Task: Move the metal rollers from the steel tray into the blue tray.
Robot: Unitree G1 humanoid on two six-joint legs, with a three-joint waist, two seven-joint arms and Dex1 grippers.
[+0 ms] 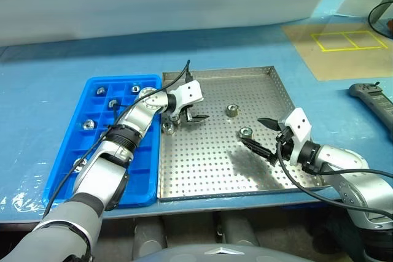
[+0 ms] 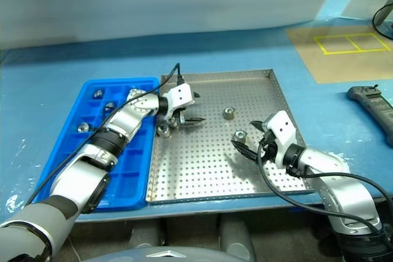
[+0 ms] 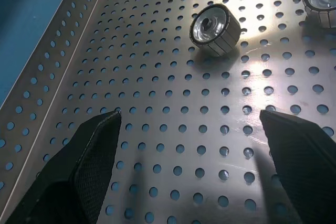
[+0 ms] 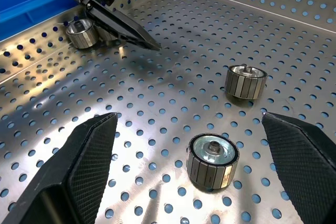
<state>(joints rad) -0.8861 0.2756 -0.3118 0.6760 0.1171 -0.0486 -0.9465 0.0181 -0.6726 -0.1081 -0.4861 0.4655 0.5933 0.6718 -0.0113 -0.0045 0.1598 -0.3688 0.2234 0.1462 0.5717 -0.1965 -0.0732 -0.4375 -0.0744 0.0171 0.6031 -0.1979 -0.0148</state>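
On a blue table (image 1: 49,84): steel tray (image 1: 215,176) beside blue tray (image 1: 64,157), a few metal rollers (image 1: 245,132) left on the perforated floor, others already slotted. Left gripper (image 1: 190,116) and right gripper (image 1: 261,134) over the steel tray, fingers spread, empty. Mid-transfer, apparently; next, a close around the nearest roller.

Head eyes overlook steel tray (image 1: 215,151) (wrist cameras skim it closely).
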